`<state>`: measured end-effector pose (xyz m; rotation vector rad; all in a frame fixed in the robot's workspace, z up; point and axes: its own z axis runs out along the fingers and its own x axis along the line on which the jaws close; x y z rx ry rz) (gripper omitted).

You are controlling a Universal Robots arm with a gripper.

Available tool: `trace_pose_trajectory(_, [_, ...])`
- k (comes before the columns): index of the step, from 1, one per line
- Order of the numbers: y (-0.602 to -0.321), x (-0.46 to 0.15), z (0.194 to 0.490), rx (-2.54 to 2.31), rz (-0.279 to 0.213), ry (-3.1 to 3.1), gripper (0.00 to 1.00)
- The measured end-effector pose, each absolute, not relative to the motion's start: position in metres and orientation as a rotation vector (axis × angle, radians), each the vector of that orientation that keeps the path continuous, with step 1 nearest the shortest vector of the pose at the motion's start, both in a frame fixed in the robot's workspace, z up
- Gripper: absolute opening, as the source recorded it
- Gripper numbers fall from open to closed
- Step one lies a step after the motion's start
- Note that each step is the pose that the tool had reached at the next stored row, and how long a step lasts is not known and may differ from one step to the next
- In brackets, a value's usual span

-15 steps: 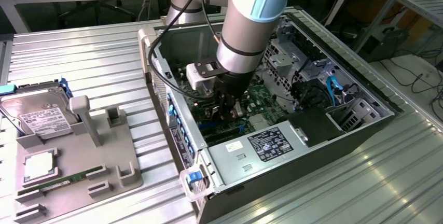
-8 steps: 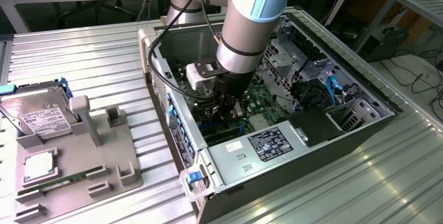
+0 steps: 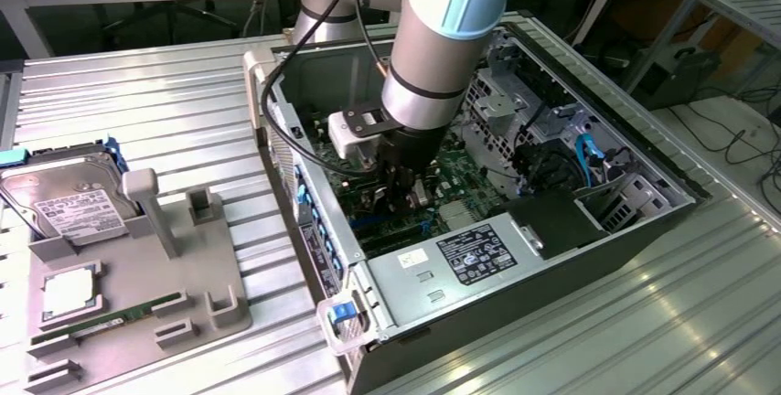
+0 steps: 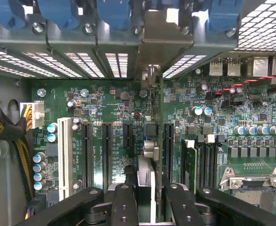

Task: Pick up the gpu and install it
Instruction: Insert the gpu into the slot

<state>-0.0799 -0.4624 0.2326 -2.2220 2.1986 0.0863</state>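
My gripper (image 4: 147,190) is down inside the open computer case (image 3: 635,217), shut on the gpu (image 4: 150,147). In the wrist view the gpu is seen edge-on, running from between the black fingers (image 4: 124,200) toward the case's rear wall. Its silver end bracket (image 4: 159,35) lies against the slot openings there. The card stands upright over the green motherboard (image 4: 105,103), between two black expansion slots (image 4: 87,150). I cannot tell whether its edge is seated in a slot. In the exterior view the gripper (image 3: 404,192) hangs low over the motherboard (image 3: 470,176), and the arm hides most of the card.
A grey parts holder (image 3: 183,276) on the exterior view's left carries a silver hard drive (image 3: 68,198), a processor (image 3: 71,290) and a green memory stick (image 3: 110,319). Inside the case lie the power supply (image 3: 470,258), a bare processor socket (image 4: 255,188) and a cable bundle (image 4: 6,129).
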Motion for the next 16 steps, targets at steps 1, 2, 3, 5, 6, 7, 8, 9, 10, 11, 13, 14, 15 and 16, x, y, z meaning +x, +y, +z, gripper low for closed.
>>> trace_pose_trajectory(1, [-0.4624,-0.0799,0.2331,-2.222,0.086,2.199,0.28])
trace_pose_trajectory(2, [-0.4624,-0.0799,0.2336,-2.222,0.086,2.199,0.28])
trace_pose_trajectory(3, [-0.4624,-0.0799,0.2344,-2.222,0.086,2.199,0.28])
trace_pose_trajectory(5, [-0.4624,-0.0799,0.2362,-2.222,0.086,2.199,0.28])
trace_pose_trajectory(6, [-0.4624,-0.0799,0.2367,-2.222,0.086,2.199,0.28])
trace_pose_trajectory(7, [-0.4624,-0.0799,0.2367,-2.222,0.086,2.199,0.28])
trace_pose_trajectory(8, [-0.4624,-0.0799,0.2367,-2.222,0.086,2.199,0.28])
trace_pose_trajectory(9, [-0.4624,-0.0799,0.2367,-2.222,0.086,2.199,0.28])
trace_pose_trajectory(10, [-0.4624,-0.0799,0.2367,-2.222,0.086,2.199,0.28])
trace_pose_trajectory(11, [-0.4624,-0.0799,0.2368,-2.222,0.086,2.199,0.28])
trace_pose_trajectory(13, [-0.4624,-0.0799,0.2371,-2.222,0.086,2.199,0.28])
trace_pose_trajectory(14, [-0.4624,-0.0799,0.2371,-2.222,0.086,2.199,0.28])
trace_pose_trajectory(15, [-0.4624,-0.0799,0.2371,-2.222,0.086,2.199,0.28])
trace_pose_trajectory(16, [-0.4624,-0.0799,0.2372,-2.222,0.086,2.199,0.28])
